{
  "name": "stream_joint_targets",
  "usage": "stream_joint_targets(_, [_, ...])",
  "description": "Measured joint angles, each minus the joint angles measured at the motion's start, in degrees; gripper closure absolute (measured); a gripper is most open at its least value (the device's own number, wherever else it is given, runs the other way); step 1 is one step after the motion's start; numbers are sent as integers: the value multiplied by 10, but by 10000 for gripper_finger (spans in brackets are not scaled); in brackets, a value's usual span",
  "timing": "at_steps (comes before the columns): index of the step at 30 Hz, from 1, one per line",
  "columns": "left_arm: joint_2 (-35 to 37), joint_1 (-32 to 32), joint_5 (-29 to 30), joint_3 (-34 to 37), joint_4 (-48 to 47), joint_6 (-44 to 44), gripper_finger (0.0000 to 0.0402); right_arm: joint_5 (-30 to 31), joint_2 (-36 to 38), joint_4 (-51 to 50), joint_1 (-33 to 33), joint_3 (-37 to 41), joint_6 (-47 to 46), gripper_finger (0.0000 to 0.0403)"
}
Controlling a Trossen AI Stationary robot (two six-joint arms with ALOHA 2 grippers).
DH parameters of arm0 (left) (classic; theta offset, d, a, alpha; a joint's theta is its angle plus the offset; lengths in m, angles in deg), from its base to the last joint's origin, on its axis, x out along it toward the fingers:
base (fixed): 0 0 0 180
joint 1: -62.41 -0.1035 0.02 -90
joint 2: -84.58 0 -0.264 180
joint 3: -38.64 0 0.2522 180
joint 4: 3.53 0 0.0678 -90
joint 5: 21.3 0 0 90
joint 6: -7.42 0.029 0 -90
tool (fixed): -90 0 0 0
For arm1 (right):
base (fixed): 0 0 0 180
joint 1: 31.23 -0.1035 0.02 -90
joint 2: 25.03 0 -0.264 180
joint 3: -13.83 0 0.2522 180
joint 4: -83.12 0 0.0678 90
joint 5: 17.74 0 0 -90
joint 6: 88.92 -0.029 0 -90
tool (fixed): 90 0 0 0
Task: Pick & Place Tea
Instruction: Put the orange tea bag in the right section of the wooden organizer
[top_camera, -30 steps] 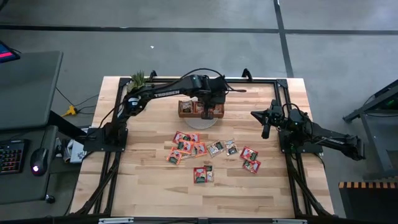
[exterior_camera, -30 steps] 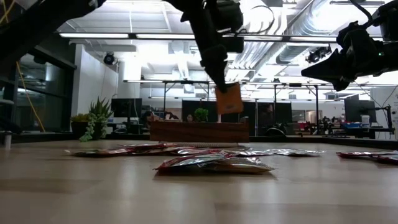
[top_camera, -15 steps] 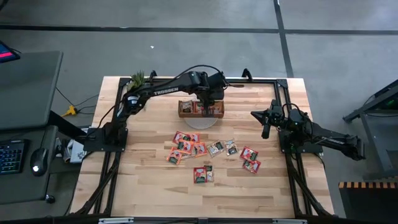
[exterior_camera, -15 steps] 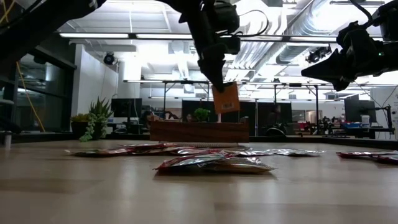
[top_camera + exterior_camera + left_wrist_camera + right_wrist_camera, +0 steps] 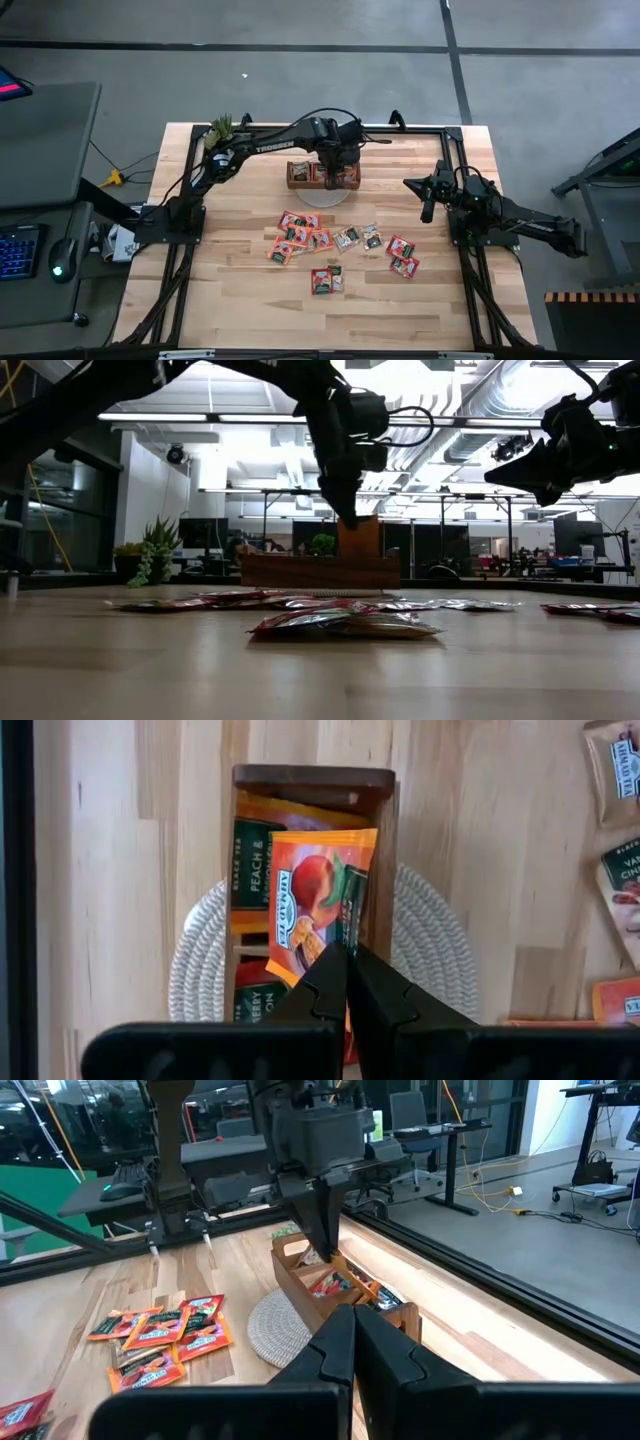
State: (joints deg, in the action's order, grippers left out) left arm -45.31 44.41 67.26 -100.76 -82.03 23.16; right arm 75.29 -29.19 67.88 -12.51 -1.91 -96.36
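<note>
An orange tea sachet (image 5: 320, 885) hangs over the right-end compartment of the brown wooden tray (image 5: 305, 778), with my left gripper (image 5: 347, 958) shut on it. In the low view the sachet (image 5: 358, 535) dips behind the tray's front wall (image 5: 320, 572). Other sachets stand in the tray. The tray rests on a round woven mat (image 5: 435, 945). Several loose tea sachets (image 5: 330, 245) lie flat mid-table. At the table's right side my right gripper (image 5: 426, 208) waits, shut and level, holding nothing. My left gripper pinches the orange sachet's upper edge (image 5: 332, 942) between its two fingers. The fingers (image 5: 344, 500) come from above, pointing steeply down. The sachet hangs upright below them, its lower end behind the tray's wall; whether it touches the tray or its sachets cannot be told.
A small potted plant (image 5: 221, 128) stands at the table's far left corner. A black frame (image 5: 440, 130) runs along the far and side edges. Bare wood (image 5: 250, 290) lies between the loose sachets and the near edge.
My left gripper has gone down toward the tray with the orange sachet and rolled a little. The sachet, which hung clear above the tray a second ago, now has its lower end sunk behind the tray's wall.
</note>
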Motion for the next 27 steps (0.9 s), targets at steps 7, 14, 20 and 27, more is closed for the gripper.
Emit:
stream_joint_targets(7, [0, 0, -33, 0, 4, -13, 401, 0, 0, 0, 0, 0, 0, 402])
stream_joint_targets(14, [0, 0, -57, 0, 5, -21, 401, 0, 0, 0, 0, 0, 0, 402])
stream_joint_targets(20, [0, 1, -48, 0, 10, -19, 401, 0, 0, 0, 0, 0, 0, 402])
stream_joint_targets(27, [0, 0, -28, 0, 39, -12, 398, 0, 0, 0, 0, 0, 0, 402])
